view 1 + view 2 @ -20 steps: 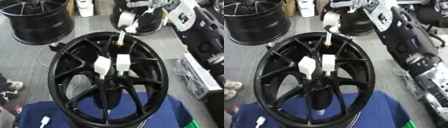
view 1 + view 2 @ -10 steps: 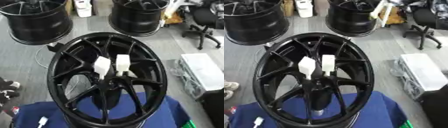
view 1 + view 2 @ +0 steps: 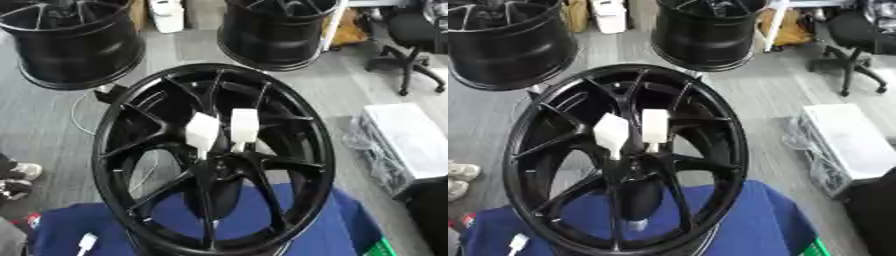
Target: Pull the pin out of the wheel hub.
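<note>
A large black multi-spoke wheel hub (image 3: 131, 107) stands tilted in the middle, its lower rim resting on a blue cloth (image 3: 337, 227). Two white blocks, one on the left (image 3: 203, 131) and one on the right (image 3: 243, 125), stick out side by side near the hub's centre. No pin shows on the top of the rim. Neither of my hands appears in either view.
Two more black wheels stand on the grey floor behind, at the back left (image 3: 74, 42) and back middle (image 3: 276, 30). An office chair (image 3: 407, 45) is at the back right and a white box (image 3: 407, 140) at the right. A small white object (image 3: 86, 242) lies on the cloth.
One second ago my right arm was at the upper right with a white pin piece at the rim's top. The arm and that piece have left the view, and the camera has shifted slightly.
</note>
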You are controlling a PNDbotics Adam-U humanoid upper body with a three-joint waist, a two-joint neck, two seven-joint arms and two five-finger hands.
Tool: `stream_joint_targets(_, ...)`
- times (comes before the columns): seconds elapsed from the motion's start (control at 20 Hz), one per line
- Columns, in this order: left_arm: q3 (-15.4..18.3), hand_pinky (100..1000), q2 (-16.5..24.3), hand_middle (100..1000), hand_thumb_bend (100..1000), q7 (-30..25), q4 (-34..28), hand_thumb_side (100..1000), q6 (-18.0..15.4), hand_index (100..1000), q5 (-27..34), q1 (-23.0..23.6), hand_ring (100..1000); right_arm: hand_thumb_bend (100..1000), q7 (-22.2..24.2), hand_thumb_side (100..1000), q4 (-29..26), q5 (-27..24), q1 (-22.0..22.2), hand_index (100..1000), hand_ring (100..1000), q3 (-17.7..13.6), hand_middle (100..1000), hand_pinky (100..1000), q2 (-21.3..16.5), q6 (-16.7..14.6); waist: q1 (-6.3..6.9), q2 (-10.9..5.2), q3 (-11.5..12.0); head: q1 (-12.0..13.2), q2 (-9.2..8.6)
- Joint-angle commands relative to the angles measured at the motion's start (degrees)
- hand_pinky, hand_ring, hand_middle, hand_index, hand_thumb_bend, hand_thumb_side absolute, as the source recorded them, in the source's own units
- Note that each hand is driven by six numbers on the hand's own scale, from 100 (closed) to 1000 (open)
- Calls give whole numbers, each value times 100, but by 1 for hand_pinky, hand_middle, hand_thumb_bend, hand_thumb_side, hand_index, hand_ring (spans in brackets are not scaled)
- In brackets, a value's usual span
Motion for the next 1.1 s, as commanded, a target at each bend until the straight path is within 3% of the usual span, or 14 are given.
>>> stream_joint_targets(0.05,24,738,70,548,596,12,-163,653,-8,720,18,-41,508,100,-373,811,1428,-755,76,887,765,509,866,764,28,-53,13,-32,18,-45,-67)
stream_joint_targets(0.15,20,738,60,548,596,7,-170,653,-12,720,22,-46,508,100,-426,874,1919,-1145,135,891,786,802,893,776,165,-205,31,-19,37,-70,-58)
stream_joint_targets(0.3,17,737,49,548,596,5,-179,653,-15,720,30,-50,508,100,-555,884,2171,-1458,170,890,785,1032,890,775,290,-387,41,-13,56,-85,-46)
stream_joint_targets(0.65,21,736,36,548,597,7,-183,653,-3,720,33,-41,507,100,-831,771,1803,-1523,206,870,728,986,830,738,337,-602,26,-22,58,-71,-36)
stream_joint_targets(0.75,32,736,35,547,597,19,-190,653,-4,720,36,-42,507,100,-956,718,1244,-1566,282,848,667,746,786,708,429,-767,31,-21,36,-48,-48)
stream_joint_targets(0.85,51,735,28,547,596,38,-195,653,-7,720,37,-44,507,100,-1081,646,249,-1664,456,825,615,374,749,681,648,-959,47,-16,6,-10,-64)
stream_joint_targets(1.0,86,734,1,546,593,86,-201,651,-17,719,41,-46,506,100,-1143,608,-1871,-1613,818,804,579,-35,724,655,1281,-1075,88,-2,-28,22,-85)
stream_joint_targets(1.1,95,734,-28,546,591,105,-201,652,-25,719,37,-64,506,100,-1035,608,-3207,-1568,1101,797,569,-41,716,646,1809,-1007,125,13,-21,2,-115)
